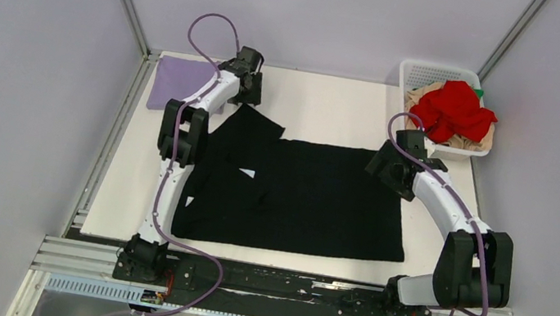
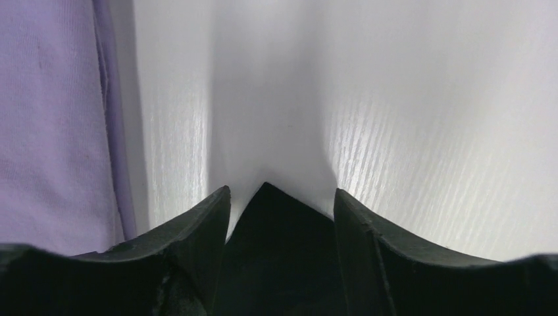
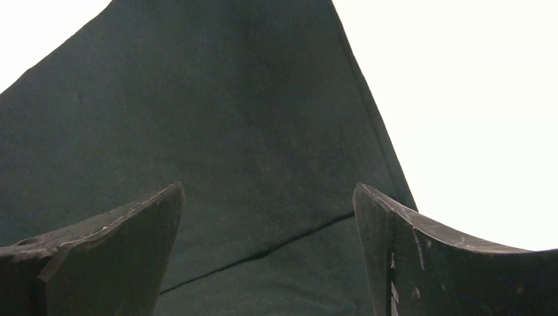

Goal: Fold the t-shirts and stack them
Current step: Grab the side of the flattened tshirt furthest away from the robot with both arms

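A large black t-shirt (image 1: 296, 197) lies spread on the white table (image 1: 333, 108), with one sleeve reaching toward the far left. My left gripper (image 1: 248, 86) sits low at that sleeve's tip. In the left wrist view its jaws (image 2: 283, 197) stand partly apart, with the black sleeve corner (image 2: 279, 250) between them. My right gripper (image 1: 386, 165) is over the shirt's far right corner. In the right wrist view it is open (image 3: 266, 191) above the black cloth (image 3: 217, 118), with a fold line between the fingers. A folded lavender t-shirt (image 1: 178, 83) lies at the far left and also shows in the left wrist view (image 2: 52, 125).
A white mesh basket (image 1: 437, 74) stands at the far right corner and holds a red t-shirt (image 1: 453, 110), tan cloth (image 1: 484, 141) and a bit of green (image 1: 478, 92). Grey walls and a metal frame enclose the table. A rail runs along the near edge.
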`<state>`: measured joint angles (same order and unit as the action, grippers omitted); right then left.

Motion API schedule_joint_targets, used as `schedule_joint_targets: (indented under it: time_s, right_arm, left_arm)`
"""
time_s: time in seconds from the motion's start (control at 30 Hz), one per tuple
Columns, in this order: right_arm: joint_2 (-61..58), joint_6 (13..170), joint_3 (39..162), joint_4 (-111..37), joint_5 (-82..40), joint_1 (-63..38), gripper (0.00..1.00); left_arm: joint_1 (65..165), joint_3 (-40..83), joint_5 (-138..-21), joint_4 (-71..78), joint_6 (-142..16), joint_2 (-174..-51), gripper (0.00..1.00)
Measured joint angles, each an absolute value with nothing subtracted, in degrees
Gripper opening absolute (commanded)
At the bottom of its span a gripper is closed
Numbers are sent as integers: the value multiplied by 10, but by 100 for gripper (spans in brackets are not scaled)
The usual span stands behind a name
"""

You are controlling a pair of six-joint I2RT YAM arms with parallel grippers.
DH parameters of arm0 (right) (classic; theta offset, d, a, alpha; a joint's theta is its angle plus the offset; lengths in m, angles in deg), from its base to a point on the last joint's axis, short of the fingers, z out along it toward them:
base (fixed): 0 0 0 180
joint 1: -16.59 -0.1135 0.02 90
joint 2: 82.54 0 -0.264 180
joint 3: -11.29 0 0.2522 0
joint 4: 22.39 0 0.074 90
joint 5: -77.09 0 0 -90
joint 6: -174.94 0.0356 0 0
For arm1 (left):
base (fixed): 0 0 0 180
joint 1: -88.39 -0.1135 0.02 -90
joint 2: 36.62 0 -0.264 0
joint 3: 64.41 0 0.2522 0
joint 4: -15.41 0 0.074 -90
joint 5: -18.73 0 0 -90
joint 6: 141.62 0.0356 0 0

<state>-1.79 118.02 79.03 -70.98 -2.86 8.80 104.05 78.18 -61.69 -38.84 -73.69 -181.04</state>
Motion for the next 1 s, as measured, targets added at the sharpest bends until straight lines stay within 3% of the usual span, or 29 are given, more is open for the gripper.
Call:
schedule_joint_targets:
  time_s: [0.3, 0.43, 0.6, 1.0]
  right_arm:
    - [7, 1181, 798, -707, -3, 96, 100]
    - [18, 1180, 807, -703, 6, 97, 100]
    - [43, 1178, 830, -695, 23, 97, 100]
    - [170, 1167, 980, -681, 66, 97, 95]
  left_arm:
    - [1051, 671, -608, -370, -731, -1747, 59]
    - [1061, 663, -604, -364, -731, -1742, 41]
    - [1070, 666, -609, -369, -727, -1743, 1]
    - [1072, 642, -602, -368, -708, -1723, 0]
